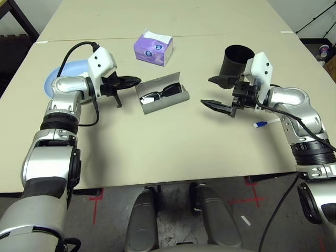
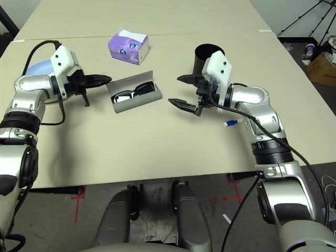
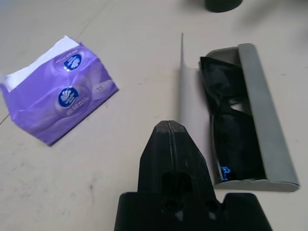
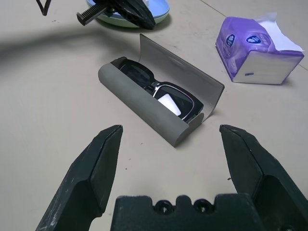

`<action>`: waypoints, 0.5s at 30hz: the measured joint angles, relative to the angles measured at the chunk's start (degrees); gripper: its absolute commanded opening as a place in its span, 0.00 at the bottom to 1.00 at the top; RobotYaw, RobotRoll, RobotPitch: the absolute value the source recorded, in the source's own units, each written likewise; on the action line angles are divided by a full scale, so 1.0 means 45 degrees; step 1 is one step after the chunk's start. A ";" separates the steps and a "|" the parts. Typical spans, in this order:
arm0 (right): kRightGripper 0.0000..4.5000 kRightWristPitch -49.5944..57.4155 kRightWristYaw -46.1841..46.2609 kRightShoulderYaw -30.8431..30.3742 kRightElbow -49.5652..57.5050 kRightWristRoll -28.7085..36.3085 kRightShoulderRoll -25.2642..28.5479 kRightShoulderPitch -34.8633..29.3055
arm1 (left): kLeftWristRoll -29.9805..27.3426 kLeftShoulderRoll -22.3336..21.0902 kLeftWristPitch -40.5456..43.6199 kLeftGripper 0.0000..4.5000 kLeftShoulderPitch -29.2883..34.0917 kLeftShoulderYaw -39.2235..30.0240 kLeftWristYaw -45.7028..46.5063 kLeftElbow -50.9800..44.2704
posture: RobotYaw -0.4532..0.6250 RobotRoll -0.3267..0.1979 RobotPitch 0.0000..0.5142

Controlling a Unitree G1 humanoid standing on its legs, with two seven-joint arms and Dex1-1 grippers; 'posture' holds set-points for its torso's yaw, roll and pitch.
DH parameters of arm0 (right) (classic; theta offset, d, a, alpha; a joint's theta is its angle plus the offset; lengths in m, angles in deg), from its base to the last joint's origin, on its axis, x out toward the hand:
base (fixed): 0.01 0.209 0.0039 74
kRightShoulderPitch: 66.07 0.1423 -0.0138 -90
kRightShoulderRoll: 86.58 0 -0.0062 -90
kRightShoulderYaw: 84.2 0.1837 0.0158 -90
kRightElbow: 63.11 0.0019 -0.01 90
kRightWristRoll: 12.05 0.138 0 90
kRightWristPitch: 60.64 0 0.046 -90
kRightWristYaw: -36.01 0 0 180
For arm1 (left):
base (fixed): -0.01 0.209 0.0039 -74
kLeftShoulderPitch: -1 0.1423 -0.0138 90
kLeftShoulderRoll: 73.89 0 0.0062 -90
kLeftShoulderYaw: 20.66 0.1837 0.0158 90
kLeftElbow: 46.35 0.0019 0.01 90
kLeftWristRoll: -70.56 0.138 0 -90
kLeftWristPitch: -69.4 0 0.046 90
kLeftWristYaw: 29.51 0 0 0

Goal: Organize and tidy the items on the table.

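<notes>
A grey glasses case (image 1: 167, 103) lies open in the middle of the table (image 1: 157, 152), with the black sunglasses (image 1: 163, 93) inside it. My left gripper (image 1: 135, 81) is shut with nothing in it, its tip just left of the case's raised lid. On the case's right, a short gap away, my right gripper (image 1: 211, 92) hovers open and points at it. Behind the right gripper stands the black cup (image 1: 237, 60). A blue plate (image 1: 67, 71) on a pale green one (image 4: 161, 17) lies behind my left forearm. One white marker pen (image 1: 265, 124) lies under my right wrist.
A purple tissue pack (image 1: 153, 48) with white tissue showing at its top sits behind the case. A seam (image 1: 210, 35) crosses the table further back. The table's front edge (image 1: 184, 181) runs close to my body.
</notes>
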 measured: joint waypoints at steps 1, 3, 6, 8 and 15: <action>1.00 0.0039 0.0008 0.0000 0.0070 0.0005 0.0001 -0.0007 | 0.0040 0.0006 0.0000 0.01 0.0000 0.0000 0.0103 0.0111 | 0.33 0.62 0.41; 1.00 0.0095 0.0021 0.0000 0.0164 0.0014 0.0001 -0.0007 | 0.0161 0.0005 -0.0006 0.01 0.0000 0.0000 0.0240 0.0155 | 0.33 0.62 0.41; 1.00 0.0128 0.0065 0.0000 0.0332 0.0033 0.0000 -0.0005 | 0.0457 -0.0020 -0.0050 0.01 0.0000 0.0065 0.0498 0.0223 | 0.33 0.62 0.42; 1.00 0.0189 0.0120 0.0000 0.0377 0.0044 -0.0001 -0.0005 | 0.0677 -0.0035 -0.0050 0.01 0.0000 0.0123 0.0677 0.0313 | 0.33 0.62 0.42; 1.00 0.0384 0.0228 -0.0001 0.0619 0.0154 -0.0001 -0.0005 | 0.1287 -0.0043 -0.0077 0.01 0.0001 0.0413 0.1247 0.0615 | 0.33 0.62 0.41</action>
